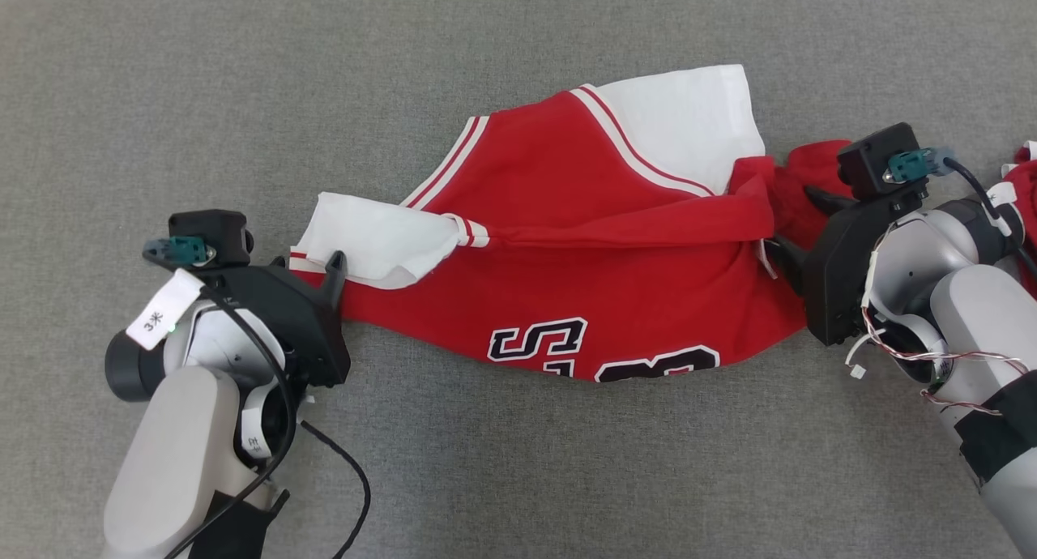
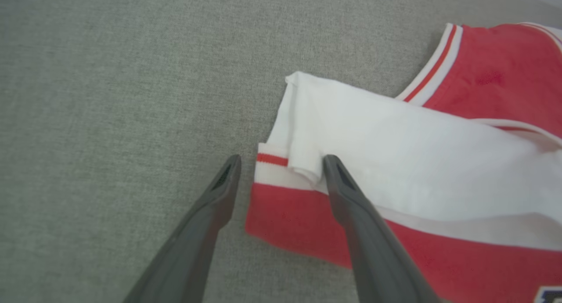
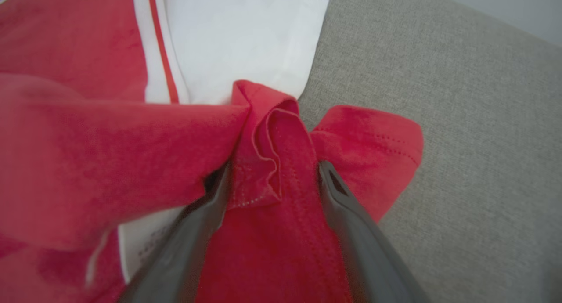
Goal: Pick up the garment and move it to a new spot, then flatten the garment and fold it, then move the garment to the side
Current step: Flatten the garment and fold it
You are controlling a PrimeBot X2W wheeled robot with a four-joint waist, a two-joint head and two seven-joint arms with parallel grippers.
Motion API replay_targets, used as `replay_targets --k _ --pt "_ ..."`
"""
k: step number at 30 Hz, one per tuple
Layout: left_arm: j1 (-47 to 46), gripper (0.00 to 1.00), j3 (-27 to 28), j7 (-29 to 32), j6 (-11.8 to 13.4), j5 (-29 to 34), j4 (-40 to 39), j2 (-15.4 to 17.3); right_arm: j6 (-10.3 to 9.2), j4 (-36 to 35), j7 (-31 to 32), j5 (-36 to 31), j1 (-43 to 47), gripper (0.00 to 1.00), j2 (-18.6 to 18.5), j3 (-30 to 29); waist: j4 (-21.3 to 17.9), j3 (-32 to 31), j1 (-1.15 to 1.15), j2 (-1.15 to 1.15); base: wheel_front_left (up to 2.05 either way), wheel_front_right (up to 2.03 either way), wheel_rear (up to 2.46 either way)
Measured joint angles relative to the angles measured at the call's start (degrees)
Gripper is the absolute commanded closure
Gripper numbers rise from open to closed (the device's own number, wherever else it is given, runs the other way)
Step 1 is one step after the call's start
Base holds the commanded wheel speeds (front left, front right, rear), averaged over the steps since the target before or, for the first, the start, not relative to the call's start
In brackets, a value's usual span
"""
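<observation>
on grey surface (image 1: pixel 518 462): garment (image 1: pixel 567 300) between left gripper (image 2: pixel 282 159), right gripper (image 1: pixel 790 217), both spread.

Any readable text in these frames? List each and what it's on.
"3米": white tag on a black cable.
"S": lettering on the red garment; the characters after it are cut off by the fold.
Unreadable: blurred print on the white care label; small sticker on the left arm.

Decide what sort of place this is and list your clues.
Probably a robot test bench for folding clothes, not a home: a plain grey cloth surface, a red and white jersey lying on it, and the left gripper and right gripper at its ends, with exposed wiring.
</observation>
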Motion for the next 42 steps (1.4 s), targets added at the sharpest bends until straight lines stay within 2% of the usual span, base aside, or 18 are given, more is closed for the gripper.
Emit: replay_targets --k 1,3,13,22,23,25,26,27,29,31,32,33,35,36,37,38,42 --pt "-0.21 0.08 -0.03 -0.04 -0.01 0.00 0.10 0.03 0.00 0.11 -0.01 0.26 -0.13 0.00 0.00 0.42 -0.07 0.08 0.00 0.00 0.00 0.00 0.00" --pt "-0.74 0.00 -0.46 -0.85 -0.02 0.12 0.09 -0.05 0.00 0.58 -0.31 1.01 -0.62 0.00 -0.30 1.03 -0.25 0.39 0.00 0.00 0.00 0.00 0.00" --pt "-1.53 0.00 -2.57 -4.66 0.11 5.16 -2.03 1.24 0.08 2.59 -1.97 3.25 -0.96 0.00 -1.88 2.45 -0.43 0.38 0.00 0.00 0.00 0.00 0.00" --pt "0.09 0.00 -4.00 -4.37 0.01 4.02 -2.13 -0.07 0.08 4.16 -2.65 4.24 -1.90 0.00 -2.30 4.11 -0.27 -0.10 0.00 -0.01 0.00 0.00 0.00" --pt "0.59 0.03 -4.09 -4.20 0.01 4.02 -2.00 -0.12 0.08 4.28 -2.91 4.38 -1.92 0.00 -2.31 4.26 -0.27 -0.12 0.00 0.00 0.00 0.00 0.00" --pt "0.82 0.17 -4.15 -4.17 0.01 4.02 -1.82 -0.12 0.08 4.56 -3.05 4.74 -1.98 0.00 -2.34 4.63 -0.28 -0.14 0.00 0.00 0.00 0.00 0.00" --pt "0.77 0.18 -4.16 -4.16 0.01 4.02 -1.82 -0.12 0.08 4.70 -3.07 4.74 -2.07 0.00 -2.36 4.80 -0.29 -0.15 0.00 0.00 0.00 0.00 0.00" --pt "0.76 0.24 -4.16 -4.15 0.01 4.02 -1.82 -0.12 0.08 4.86 -3.25 4.75 -2.13 0.00 -2.38 4.99 -0.30 -0.17 0.00 0.00 0.00 0.00 0.00" --pt "0.76 0.23 -4.09 -4.13 0.03 4.02 -1.82 -0.11 0.08 5.17 -3.54 5.00 -2.21 0.00 -2.40 5.28 -0.35 -0.22 0.00 0.00 0.00 0.00 0.00" --pt "0.76 0.32 -4.01 -4.13 0.03 4.02 -1.81 -0.11 0.08 5.35 -3.66 5.23 -2.35 0.00 -2.41 5.52 -0.41 -0.25 0.00 0.00 0.00 0.00 0.00" --pt "0.76 0.42 -3.99 -4.13 0.03 4.02 -1.82 -0.11 0.08 5.42 -3.82 5.24 -2.41 0.00 -2.42 5.67 -0.44 -0.27 0.00 0.00 0.00 0.00 0.00" --pt "0.75 0.56 -3.97 -4.14 0.03 4.02 -1.82 -0.11 0.08 5.48 -3.98 5.25 -2.50 0.00 -2.45 5.87 -0.47 -0.28 0.00 0.00 0.00 0.00 0.00" --pt "0.74 0.67 -3.97 -4.15 0.03 4.02 -1.87 -0.11 0.08 5.59 -3.99 5.42 -2.74 0.00 -2.48 6.24 -0.53 -0.28 0.00 0.00 0.00 0.00 0.00" --pt "0.74 0.84 -3.98 -4.20 0.03 4.02 -1.93 -0.12 0.08 5.66 -3.99 5.60 -2.87 0.00 -2.50 6.45 -0.56 -0.28 0.00 0.00 0.00 0.00 0.00" --pt "0.73 0.95 -3.98 -4.20 0.03 4.02 -1.97 -0.12 0.08 5.72 -4.00 5.78 -2.96 0.00 -2.56 6.66 -0.58 -0.26 0.00 0.00 0.00 0.00 0.00" --pt "0.73 1.00 -3.98 -4.21 0.07 4.02 -1.99 -0.12 0.08 5.76 -4.07 5.81 -3.04 0.00 -2.64 6.90 -0.59 -0.25 0.00 0.00 0.00 0.00 0.00" --pt "0.73 1.00 -3.99 -4.25 0.08 4.02 -2.20 -0.12 0.08 5.82 -4.52 5.97 -3.19 0.00 -2.93 7.60 -0.61 -0.16 0.00 -0.01 0.00 0.00 0.00"
